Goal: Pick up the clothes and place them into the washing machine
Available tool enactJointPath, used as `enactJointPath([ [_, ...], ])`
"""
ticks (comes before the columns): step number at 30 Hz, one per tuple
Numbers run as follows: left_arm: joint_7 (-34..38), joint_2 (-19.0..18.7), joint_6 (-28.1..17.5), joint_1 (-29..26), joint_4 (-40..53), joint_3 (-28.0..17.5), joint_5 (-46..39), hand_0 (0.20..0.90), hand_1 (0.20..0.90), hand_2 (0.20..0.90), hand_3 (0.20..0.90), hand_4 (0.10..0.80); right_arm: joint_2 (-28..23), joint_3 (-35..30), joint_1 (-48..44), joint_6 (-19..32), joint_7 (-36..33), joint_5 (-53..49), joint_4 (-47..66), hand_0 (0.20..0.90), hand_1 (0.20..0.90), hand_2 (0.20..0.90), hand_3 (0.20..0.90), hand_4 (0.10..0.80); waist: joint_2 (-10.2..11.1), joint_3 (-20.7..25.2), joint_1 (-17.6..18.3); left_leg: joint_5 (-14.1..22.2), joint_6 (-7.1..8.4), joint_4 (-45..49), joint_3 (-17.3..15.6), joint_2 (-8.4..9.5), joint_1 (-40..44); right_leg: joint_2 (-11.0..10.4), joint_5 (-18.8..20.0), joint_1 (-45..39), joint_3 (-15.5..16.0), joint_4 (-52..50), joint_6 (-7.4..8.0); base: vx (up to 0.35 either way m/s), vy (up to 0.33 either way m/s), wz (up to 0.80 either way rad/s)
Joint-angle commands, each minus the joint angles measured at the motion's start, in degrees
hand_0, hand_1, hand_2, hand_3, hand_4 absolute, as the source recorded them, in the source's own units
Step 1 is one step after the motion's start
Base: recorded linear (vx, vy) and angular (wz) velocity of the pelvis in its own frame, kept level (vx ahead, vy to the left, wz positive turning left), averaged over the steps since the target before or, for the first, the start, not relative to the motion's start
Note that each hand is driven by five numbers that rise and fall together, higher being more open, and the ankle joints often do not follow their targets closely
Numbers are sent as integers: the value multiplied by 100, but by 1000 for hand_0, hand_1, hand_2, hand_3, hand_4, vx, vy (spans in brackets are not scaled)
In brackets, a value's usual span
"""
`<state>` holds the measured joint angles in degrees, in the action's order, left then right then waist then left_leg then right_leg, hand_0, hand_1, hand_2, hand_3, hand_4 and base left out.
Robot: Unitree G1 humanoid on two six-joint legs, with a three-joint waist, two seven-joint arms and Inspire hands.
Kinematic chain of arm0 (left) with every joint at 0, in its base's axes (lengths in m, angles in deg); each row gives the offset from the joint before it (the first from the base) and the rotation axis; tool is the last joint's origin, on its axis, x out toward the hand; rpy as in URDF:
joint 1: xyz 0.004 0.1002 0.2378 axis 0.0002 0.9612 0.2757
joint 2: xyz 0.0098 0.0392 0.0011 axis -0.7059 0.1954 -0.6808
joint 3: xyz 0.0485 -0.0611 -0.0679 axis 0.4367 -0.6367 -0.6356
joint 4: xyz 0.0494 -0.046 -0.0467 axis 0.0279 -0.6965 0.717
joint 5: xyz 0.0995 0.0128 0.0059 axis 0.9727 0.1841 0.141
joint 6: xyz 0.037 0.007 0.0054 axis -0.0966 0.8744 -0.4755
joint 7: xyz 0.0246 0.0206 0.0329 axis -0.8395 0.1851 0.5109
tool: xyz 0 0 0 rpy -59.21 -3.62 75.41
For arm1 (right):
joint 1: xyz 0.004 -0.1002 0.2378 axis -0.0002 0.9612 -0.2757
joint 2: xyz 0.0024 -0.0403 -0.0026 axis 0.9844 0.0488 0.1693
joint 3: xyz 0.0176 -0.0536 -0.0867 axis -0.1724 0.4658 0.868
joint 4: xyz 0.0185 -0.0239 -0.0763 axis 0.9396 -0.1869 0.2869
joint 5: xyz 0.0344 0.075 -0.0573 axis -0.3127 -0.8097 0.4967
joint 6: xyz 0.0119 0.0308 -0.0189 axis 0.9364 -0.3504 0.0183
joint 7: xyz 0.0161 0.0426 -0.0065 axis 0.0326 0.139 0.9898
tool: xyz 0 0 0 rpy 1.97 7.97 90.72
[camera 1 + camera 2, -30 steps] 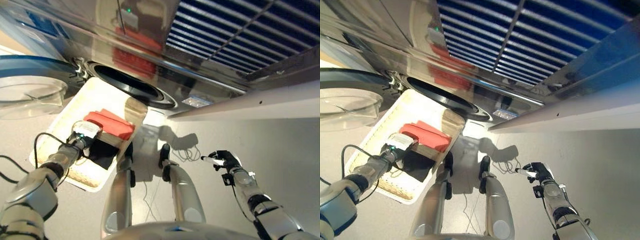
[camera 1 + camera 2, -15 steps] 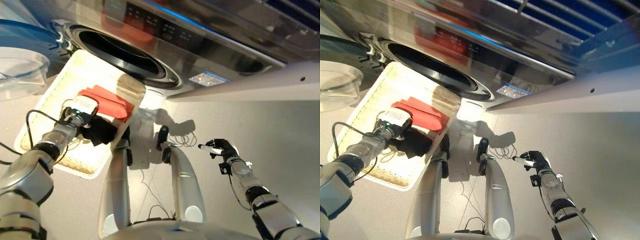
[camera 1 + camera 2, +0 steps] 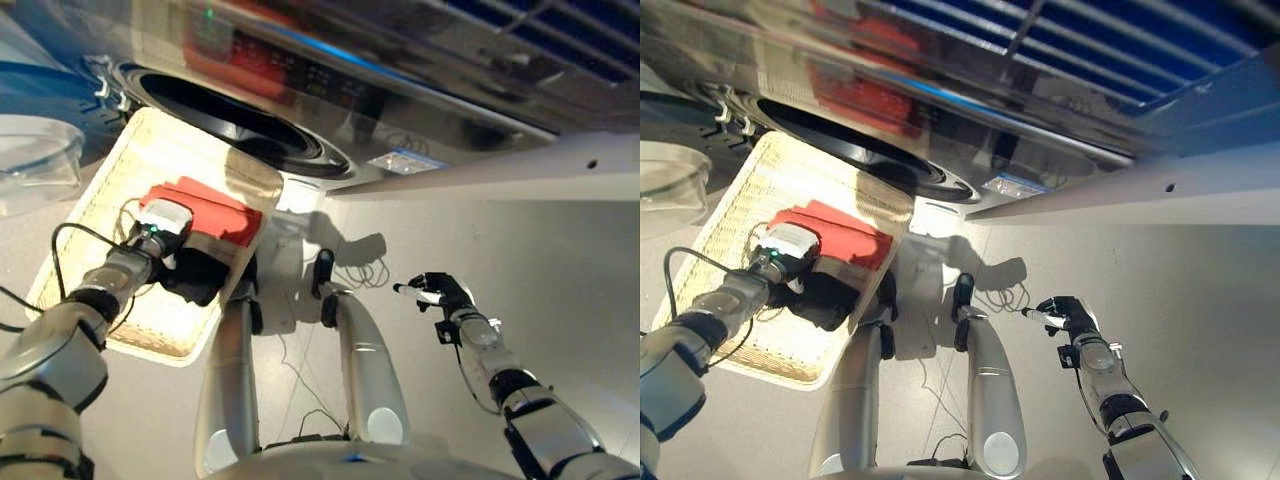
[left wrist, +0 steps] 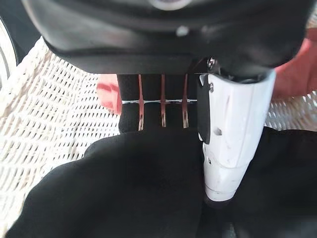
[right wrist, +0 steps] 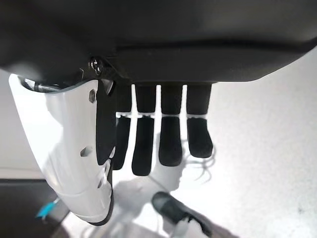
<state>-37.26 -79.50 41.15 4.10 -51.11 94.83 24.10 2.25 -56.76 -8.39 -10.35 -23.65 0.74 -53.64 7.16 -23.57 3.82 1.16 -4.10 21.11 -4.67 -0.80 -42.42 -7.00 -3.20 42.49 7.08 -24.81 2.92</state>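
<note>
A shallow wicker basket [image 3: 105,195] sits in front of the washing machine's open drum [image 3: 240,125]. It holds a folded red garment [image 3: 210,212] and a bunched black garment [image 3: 195,275]. My left hand [image 3: 160,245] reaches into the basket onto the black garment. In the left wrist view its white-covered thumb [image 4: 230,129] presses into the black cloth [image 4: 124,193], and its fingers [image 4: 163,106] go down behind a fold of it, pinching the cloth. My right hand [image 3: 435,290] hangs over the floor at the right, empty, with its fingers relaxed [image 5: 171,134].
The machine's round clear door [image 3: 35,160] stands open at the left, beside the basket. A white ledge [image 3: 500,175] runs along the right of the machine above pale floor [image 3: 560,270].
The camera has shifted. The black garment, flat a second ago, is now bunched up under my left hand. The right hand has stayed in place.
</note>
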Motion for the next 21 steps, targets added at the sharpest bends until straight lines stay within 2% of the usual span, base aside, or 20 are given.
enactJointPath([
  [1, 94, 67, 92, 405, -231, -307, -93, 200, 200, 200, 200, 300, -526, -109, 409, 98, -96, 20, -57, 900, 900, 900, 900, 800, -137, 169, -125, -183, 469, -550, 414, 138, 117, 103, 692, -482, 144, 1007, 91, -55, -1, 2],
  [5, 130, 112, 76, 593, -216, -489, -221, 200, 200, 200, 200, 300, -504, -148, 470, 79, -85, 66, -71, 900, 900, 900, 900, 800, -159, 276, -157, -334, 494, -935, 391, 147, 460, 111, 828, -810, 134, 1360, 142, 28, 0, -1],
  [12, 428, 234, 48, 1044, -55, -1433, -911, 200, 200, 200, 200, 300, -344, -324, 681, 88, -63, 115, -268, 900, 900, 900, 900, 800, -244, 536, -248, -695, 561, -1860, 390, 193, 1215, 110, 1139, -1445, 129, 2056, 236, 77, -8, -4],
  [15, 524, 304, -7, 1339, 121, -2126, -1488, 200, 200, 200, 200, 300, -225, -441, 813, 75, -57, 136, -315, 900, 900, 900, 900, 800, -258, 631, -283, -795, 596, -2091, 404, 205, 1441, 118, 1227, -1649, 131, 2278, 260, 62, -17, 1],
  [19, 520, 537, -321, 1722, 397, -3196, -2820, 200, 200, 200, 200, 300, -96, -530, 922, 64, -10, 139, -389, 900, 900, 900, 900, 800, -280, 690, -325, -814, 604, -2127, 406, 213, 1540, 109, 1270, -1761, 105, 2382, 254, 20, -7, 6],
  [21, 333, 890, -627, 1871, 382, -3904, -4186, 200, 200, 200, 200, 300, -49, -551, 937, 31, 29, 165, -427, 900, 900, 900, 900, 800, -282, 707, -336, -825, 605, -2151, 412, 215, 1585, 114, 1282, -1792, 71, 2399, 247, 7, 2, -2],
])
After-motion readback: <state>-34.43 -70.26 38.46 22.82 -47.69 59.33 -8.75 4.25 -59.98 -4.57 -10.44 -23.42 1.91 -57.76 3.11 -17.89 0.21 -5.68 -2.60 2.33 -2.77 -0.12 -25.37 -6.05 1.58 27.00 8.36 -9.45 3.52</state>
